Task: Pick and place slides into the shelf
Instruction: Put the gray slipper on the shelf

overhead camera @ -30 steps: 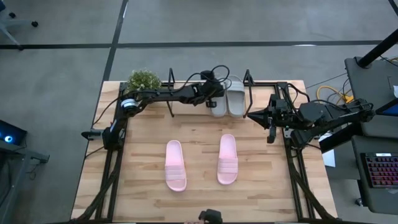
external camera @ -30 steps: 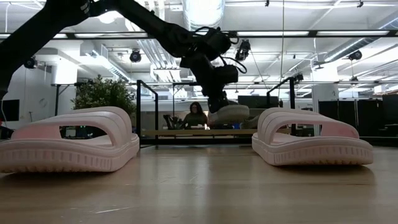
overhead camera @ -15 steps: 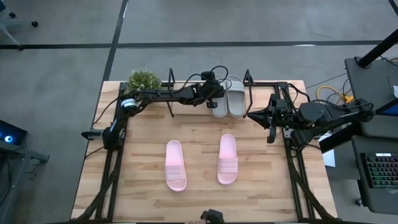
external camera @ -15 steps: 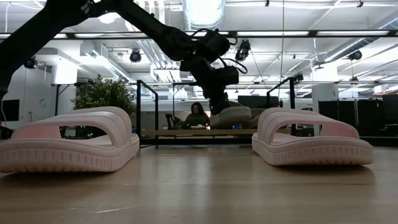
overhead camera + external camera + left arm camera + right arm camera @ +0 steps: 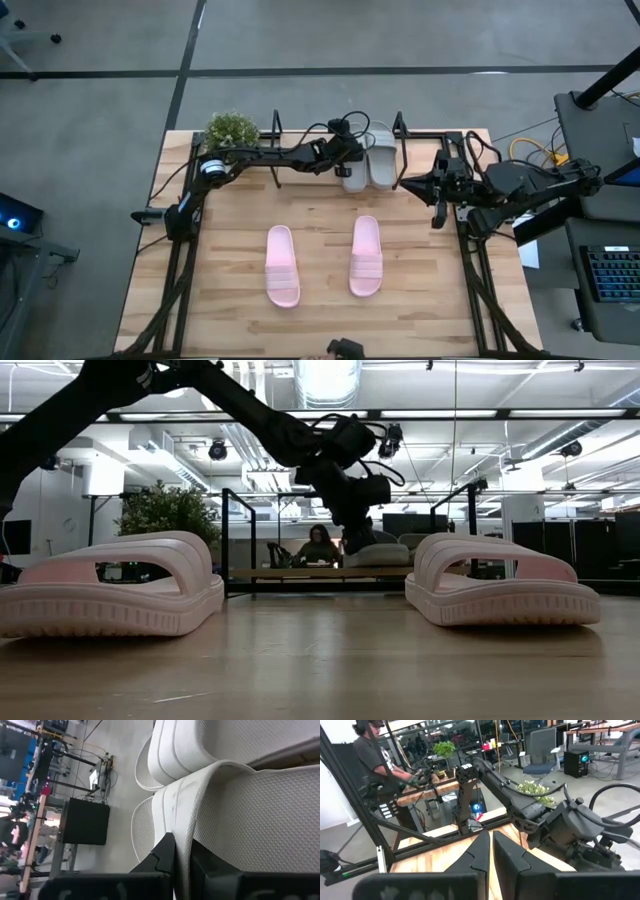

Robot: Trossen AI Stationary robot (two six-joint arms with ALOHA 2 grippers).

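Two grey slides lie side by side in the black wire shelf [image 5: 276, 150] at the table's far edge. My left gripper [image 5: 343, 163] is shut on the left one [image 5: 353, 175], which shows low over the shelf's wooden base in the low view [image 5: 378, 555]. The other grey slide [image 5: 381, 160] lies just right of it and fills the top of the left wrist view [image 5: 200, 745]. Two pale pink slides [image 5: 282, 265] [image 5: 366, 255] rest sole-down on the table's middle. My right gripper [image 5: 403, 183] hangs shut and empty beside the shelf's right end. My left gripper pinches the edge of the grey slide's wide strap [image 5: 184, 827] between its two fingers [image 5: 165, 855]. The fingers come from the table's left, slanting down. The slide lies about level with its sole at the shelf's base; I cannot tell if it rests there.
A small green potted plant [image 5: 232, 128] stands at the shelf's left end. The shelf's upright end loops [image 5: 237, 540] rise on both sides. A person sits at a desk beyond the table [image 5: 318, 545]. Bare wood lies left of the grey slides inside the shelf.
My left gripper has sunk toward the shelf's base, still shut on the grey slide. The slide has come down with it from a tilted pose above the base to lie about level beside the other grey slide.
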